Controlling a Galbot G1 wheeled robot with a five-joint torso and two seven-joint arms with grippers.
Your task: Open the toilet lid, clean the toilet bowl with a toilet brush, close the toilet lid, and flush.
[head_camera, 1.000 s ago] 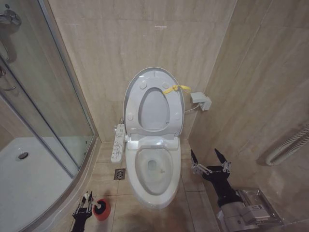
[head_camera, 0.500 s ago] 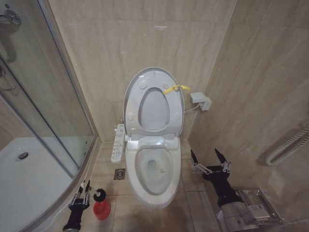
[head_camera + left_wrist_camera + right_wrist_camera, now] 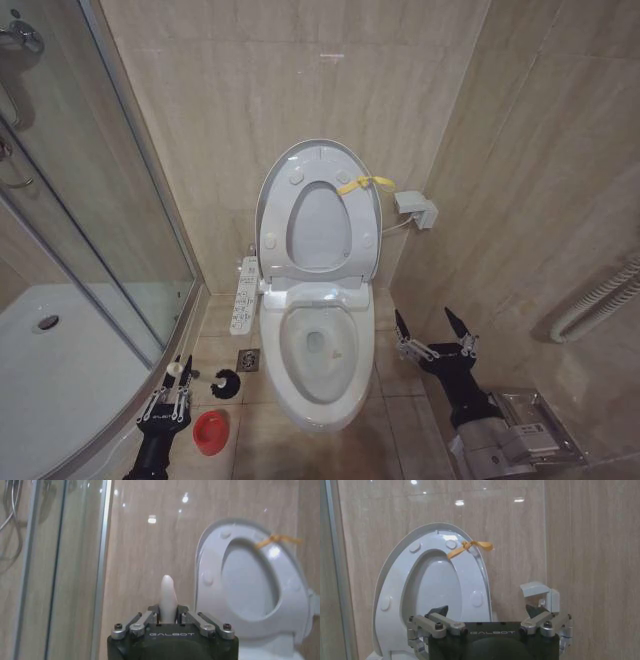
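My left gripper [image 3: 177,378] sits at seven o'clock, fingers pinching the toilet brush [image 3: 226,382] by its white handle, its dark head over floor tile between the red holder cup [image 3: 211,431] and the toilet bowl [image 3: 322,352]. The shower glass edge [image 3: 150,330] lies close alongside. My right gripper [image 3: 434,330] hangs at four o'clock, fingers spread. The toilet lid [image 3: 318,205] stands upright at twelve.

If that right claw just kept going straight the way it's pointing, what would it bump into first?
Probably the raised toilet lid. In its wrist view, the open right gripper faces the lid, with the tiled wall behind and a small grey wall box to one side. Depth is hard to judge, so this is a best guess.
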